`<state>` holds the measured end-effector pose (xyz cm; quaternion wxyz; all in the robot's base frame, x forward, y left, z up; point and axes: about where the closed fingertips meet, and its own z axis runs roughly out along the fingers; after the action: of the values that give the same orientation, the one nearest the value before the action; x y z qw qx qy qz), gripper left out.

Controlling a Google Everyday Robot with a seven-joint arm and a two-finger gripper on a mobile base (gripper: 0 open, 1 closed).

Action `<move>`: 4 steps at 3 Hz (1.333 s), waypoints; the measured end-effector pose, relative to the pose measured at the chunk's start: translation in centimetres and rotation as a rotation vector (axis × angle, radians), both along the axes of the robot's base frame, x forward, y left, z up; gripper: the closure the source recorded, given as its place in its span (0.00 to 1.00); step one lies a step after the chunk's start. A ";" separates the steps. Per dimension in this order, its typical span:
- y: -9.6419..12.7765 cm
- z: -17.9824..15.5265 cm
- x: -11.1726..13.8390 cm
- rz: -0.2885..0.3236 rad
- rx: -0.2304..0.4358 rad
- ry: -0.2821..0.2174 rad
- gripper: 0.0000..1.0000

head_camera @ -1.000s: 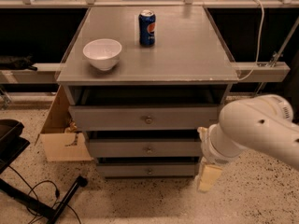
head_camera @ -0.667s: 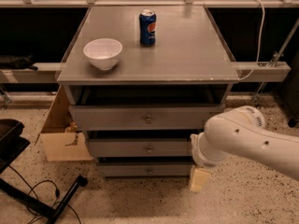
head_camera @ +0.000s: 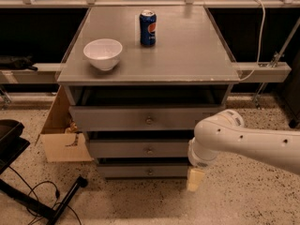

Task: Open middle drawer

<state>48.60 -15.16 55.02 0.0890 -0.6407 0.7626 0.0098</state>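
Observation:
The middle drawer [head_camera: 140, 149] is a grey front of medium height with a small round metal knob [head_camera: 149, 150] at its centre. It sits between a taller top drawer [head_camera: 117, 118] and a smaller bottom drawer [head_camera: 122, 171]. My white arm [head_camera: 243, 139] reaches in from the right and covers the drawer fronts' right ends. My gripper [head_camera: 195, 179] hangs low beside the bottom drawer's right end, below and right of the middle knob and apart from it.
A white bowl [head_camera: 103, 54] and a blue soda can [head_camera: 147, 27] stand on the cabinet top [head_camera: 187, 50]. A cardboard box [head_camera: 58, 135] leans at the cabinet's left. A black stand leg and cable [head_camera: 56, 203] lie on the speckled floor at lower left.
My arm and gripper have moved left, closer to the right end of the drawer fronts. The drawers have not moved.

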 end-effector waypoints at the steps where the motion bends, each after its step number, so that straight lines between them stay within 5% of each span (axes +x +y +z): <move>1: 0.0 -0.2 0.0 0.000 -0.003 0.009 0.00; 2: 0.2 -1.0 0.2 0.001 -0.003 -0.008 0.00; 4: 0.9 -5.0 3.4 0.021 0.000 -0.123 0.00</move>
<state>52.00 -14.29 50.04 0.1357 -0.6480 0.7489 -0.0284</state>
